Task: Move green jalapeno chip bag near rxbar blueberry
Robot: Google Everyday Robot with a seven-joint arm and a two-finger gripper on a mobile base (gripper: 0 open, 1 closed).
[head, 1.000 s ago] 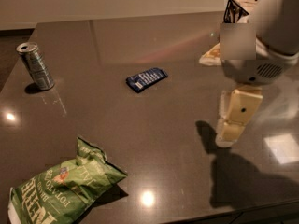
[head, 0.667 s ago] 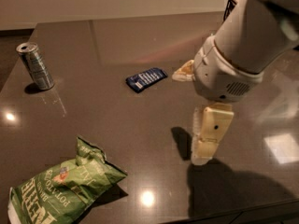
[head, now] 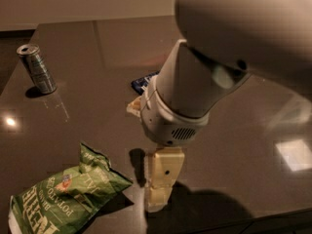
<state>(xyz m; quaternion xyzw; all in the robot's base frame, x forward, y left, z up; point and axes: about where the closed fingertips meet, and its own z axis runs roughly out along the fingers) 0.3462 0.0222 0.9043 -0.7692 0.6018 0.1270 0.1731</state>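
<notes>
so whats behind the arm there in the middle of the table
A dark-blue corner of the rxbar blueberry pokes out at the left edge of the arm; the rest is covered. The end effector hangs low, right of the green jalapeno chip bag.

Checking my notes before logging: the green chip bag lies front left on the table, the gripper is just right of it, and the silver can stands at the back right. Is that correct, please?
Not quite: the camera view shows the silver can at the back left. The green jalapeno chip bag does lie front left, with the gripper just right of it.
</notes>
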